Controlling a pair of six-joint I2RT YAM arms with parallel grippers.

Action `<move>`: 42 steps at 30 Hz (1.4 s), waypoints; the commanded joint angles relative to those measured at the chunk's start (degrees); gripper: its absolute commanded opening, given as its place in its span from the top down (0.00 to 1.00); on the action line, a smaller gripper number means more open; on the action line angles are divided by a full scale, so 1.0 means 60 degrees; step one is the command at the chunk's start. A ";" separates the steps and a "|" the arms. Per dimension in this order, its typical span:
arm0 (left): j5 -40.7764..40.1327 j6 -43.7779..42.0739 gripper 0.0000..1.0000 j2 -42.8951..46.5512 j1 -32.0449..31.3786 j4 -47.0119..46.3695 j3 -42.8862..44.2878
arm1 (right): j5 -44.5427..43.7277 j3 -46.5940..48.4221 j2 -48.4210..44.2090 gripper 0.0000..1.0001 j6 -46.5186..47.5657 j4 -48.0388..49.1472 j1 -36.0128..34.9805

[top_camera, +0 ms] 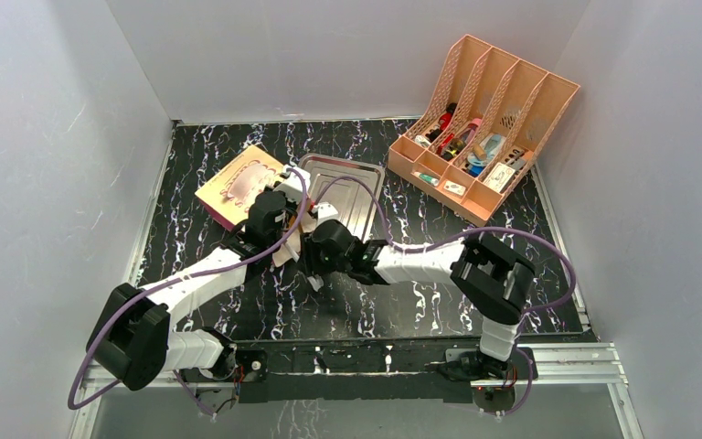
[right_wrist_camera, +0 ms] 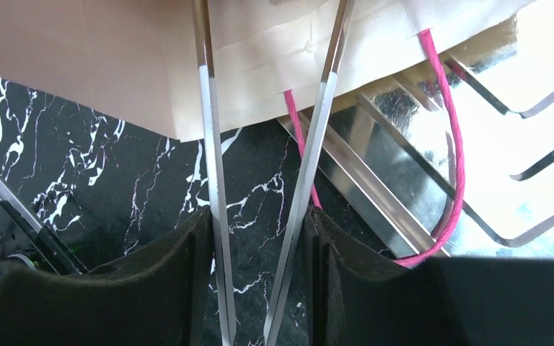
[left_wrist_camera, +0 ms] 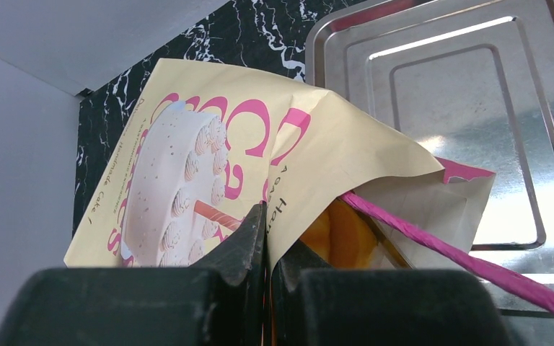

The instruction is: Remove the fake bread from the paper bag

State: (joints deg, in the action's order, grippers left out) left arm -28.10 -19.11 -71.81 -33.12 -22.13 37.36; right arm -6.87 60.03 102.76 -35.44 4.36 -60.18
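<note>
**No bread out yet**

Grey walls box in a black marbled table [top_camera: 402, 306]. Left of the metal tray [top_camera: 358, 197] the paper bag [top_camera: 238, 186] lies on its side, and my left gripper [left_wrist_camera: 265, 216] is pinched shut on its mouth edge. Fake bread [left_wrist_camera: 335, 234] shows orange inside (none on the tray). By the tray's near-left corner my right gripper [right_wrist_camera: 260, 223] clasps metal tongs [right_wrist_camera: 209, 144] aimed at the bag. Right of the tray stands a peach file rack [top_camera: 484, 128]. I judge every piece remains to be pulled out.

right hand [right_wrist_camera: 258, 223] grips metal tongs [right_wrist_camera: 209, 144] | tong arms cross paper bag [right_wrist_camera: 260, 58] edge | pink cord handle [right_wrist_camera: 456, 144] over tray [right_wrist_camera: 361, 194] | marbled counter [right_wrist_camera: 115, 187] beneath
</note>
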 commanded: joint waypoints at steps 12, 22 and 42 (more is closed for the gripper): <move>-0.0134 0.0046 1.00 0.0343 0.0054 0.0132 0.0135 | 0.0239 0.1227 0.0818 0.53 0.0291 -0.0232 0.0421; -0.0260 0.0045 1.00 0.0422 0.0049 0.0143 0.0036 | -0.0240 0.1566 0.0207 0.54 0.0715 -0.0649 0.0421; -0.0426 0.0239 1.00 0.0559 0.0054 0.0376 0.0197 | -0.1250 0.1962 -0.0933 0.55 0.1210 -0.0828 0.0428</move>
State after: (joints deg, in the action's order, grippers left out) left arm -29.71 -18.85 -71.16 -32.75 -20.53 37.39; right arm -8.97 68.58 100.49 -29.85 -5.26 -58.06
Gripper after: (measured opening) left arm 0.009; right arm 0.454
